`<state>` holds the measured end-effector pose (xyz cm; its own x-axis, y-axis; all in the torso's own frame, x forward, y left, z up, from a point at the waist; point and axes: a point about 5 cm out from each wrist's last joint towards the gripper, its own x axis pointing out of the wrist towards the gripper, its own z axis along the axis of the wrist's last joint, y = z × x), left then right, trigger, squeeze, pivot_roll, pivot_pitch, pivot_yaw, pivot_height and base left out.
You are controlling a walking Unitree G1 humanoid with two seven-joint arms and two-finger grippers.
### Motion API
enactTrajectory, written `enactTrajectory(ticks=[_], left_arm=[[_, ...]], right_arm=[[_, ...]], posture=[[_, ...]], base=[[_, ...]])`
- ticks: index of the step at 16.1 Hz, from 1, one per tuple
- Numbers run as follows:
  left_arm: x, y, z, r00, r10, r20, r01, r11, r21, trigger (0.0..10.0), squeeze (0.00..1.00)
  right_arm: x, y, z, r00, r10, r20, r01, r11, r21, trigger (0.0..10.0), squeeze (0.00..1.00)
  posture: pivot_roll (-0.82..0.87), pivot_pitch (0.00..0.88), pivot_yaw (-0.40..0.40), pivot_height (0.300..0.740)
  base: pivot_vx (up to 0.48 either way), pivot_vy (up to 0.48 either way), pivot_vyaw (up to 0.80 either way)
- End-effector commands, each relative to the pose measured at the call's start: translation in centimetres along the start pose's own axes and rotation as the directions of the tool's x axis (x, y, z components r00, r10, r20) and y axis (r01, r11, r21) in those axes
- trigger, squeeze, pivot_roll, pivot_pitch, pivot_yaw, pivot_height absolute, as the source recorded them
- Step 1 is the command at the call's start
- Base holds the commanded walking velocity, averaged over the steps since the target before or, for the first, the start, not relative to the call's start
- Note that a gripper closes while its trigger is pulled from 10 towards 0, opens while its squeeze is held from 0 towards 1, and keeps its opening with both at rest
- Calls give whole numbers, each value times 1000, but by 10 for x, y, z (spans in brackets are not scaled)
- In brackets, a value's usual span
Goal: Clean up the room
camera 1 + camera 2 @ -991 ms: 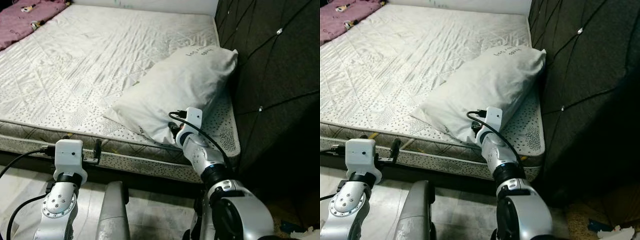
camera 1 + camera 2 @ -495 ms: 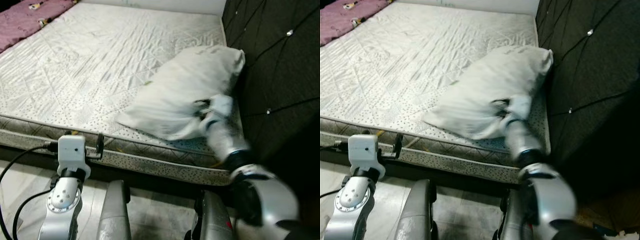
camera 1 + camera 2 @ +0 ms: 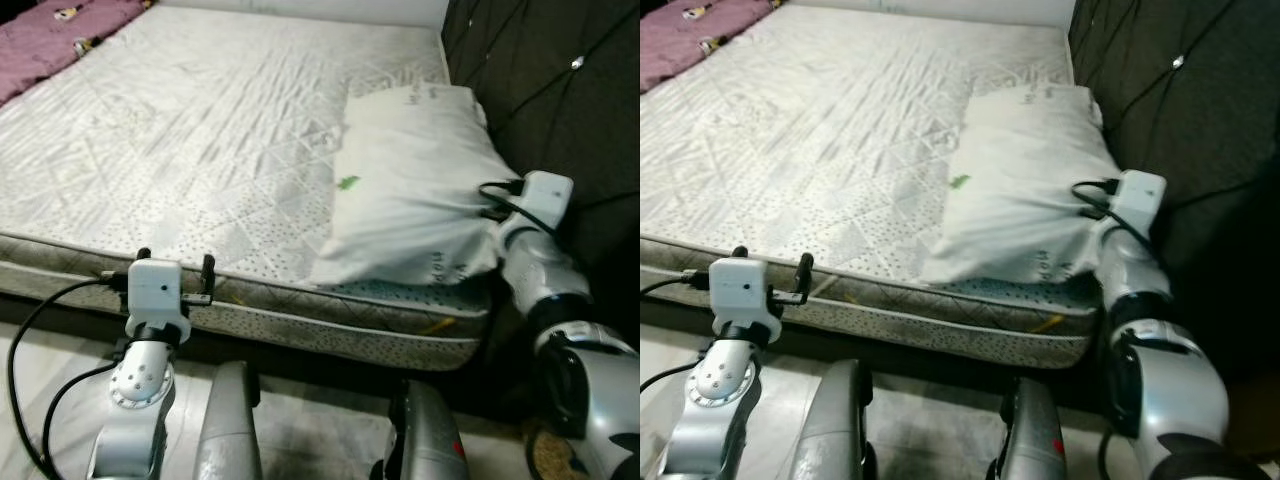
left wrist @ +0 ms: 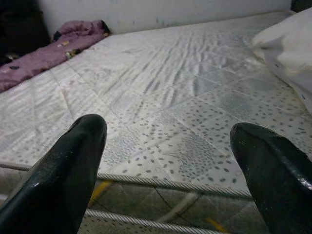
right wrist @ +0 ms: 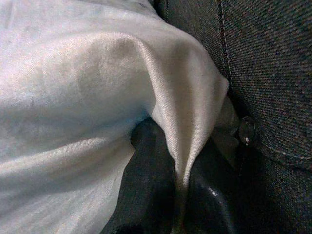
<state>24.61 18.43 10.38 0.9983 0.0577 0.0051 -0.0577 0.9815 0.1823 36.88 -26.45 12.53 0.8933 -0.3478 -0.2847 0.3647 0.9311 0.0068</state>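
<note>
Pinching a fold of the white pillow [image 3: 410, 190], the right tool [image 5: 178, 195] has its two black fingers [image 5: 151, 180] closed on the fabric, the cloth drawn up into a ridge between them. That pillow lies on the bare mattress [image 3: 190, 140] at about 3 o'clock in the head views, its long side running along the dark tufted headboard [image 3: 560, 90] and touching it. The case is creased and slightly greyed, with a small green mark near its 9 o'clock edge and faint dark lettering at the far end and near the close corner. Its near corner hangs towards the mattress edge at about 5 o'clock, where the right arm reaches in from beside the headboard.

At about 7 o'clock the left tool [image 4: 170, 161] hovers just off the mattress's near edge, its fingers [image 4: 68, 170] spread wide with nothing between them. The quilted mattress carries a dotted pattern. A purple blanket [image 3: 50, 40] lies at about 10 o'clock, on the far corner of the bed.
</note>
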Motion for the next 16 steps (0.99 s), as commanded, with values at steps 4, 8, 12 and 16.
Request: enactTrajectory(ticks=[4,8,12,16], left_arm=[[1,0,-4,1000,0,5,0,1000,19,10000,0],[3,0,-3,1000,3,24,-3,1000,14,10000,0],[6,0,-3,1000,-14,27,13,1000,21,10000,0],[8,4,-1,999,-5,37,4,1000,29,10000,0]], right_arm=[[-10,-63,-17,982,-189,31,191,974,-125,0,0],[-57,-51,-87,994,-91,-58,78,978,-195,0,0],[-83,-19,-108,996,24,-83,-38,985,-171,0,0],[-51,-17,-62,999,44,30,-39,986,-163,0,0]], posture=[[70,0,-12,562],[56,0,5,562],[53,0,19,562],[65,0,18,562]], base=[[0,0,0],[0,0,0],[0,0,0],[0,0,0]])
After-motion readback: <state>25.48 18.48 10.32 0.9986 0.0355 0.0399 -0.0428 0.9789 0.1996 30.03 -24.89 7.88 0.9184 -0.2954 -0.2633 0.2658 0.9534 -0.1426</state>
